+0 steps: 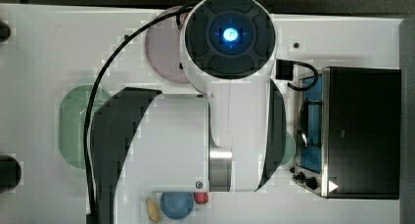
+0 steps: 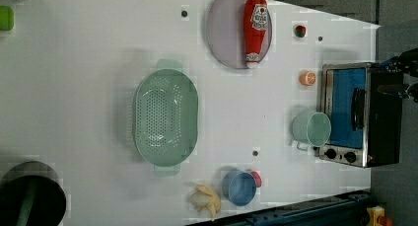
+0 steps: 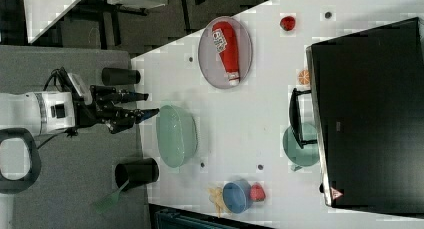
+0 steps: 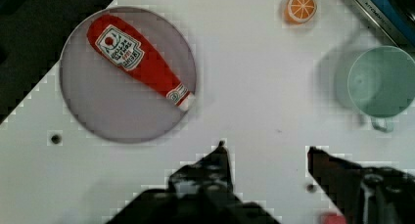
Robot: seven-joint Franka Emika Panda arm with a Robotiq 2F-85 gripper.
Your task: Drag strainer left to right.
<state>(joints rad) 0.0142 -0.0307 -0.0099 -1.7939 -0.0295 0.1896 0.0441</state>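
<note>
Open, empty pincer apart from the strainer.

The black two-fingered gripper [image 3: 142, 105] stands with jaws parted, holding nothing. In the right view it sits to the left of the pale mint-green oval plastic strainer [image 3: 176, 135], fingertips near its rim without touching. In the left view the strainer [image 2: 165, 117] lies on the white table [image 2: 88, 88], long axis running top to bottom, well apart from the round mint-green mug [image 2: 311, 129].
</note>
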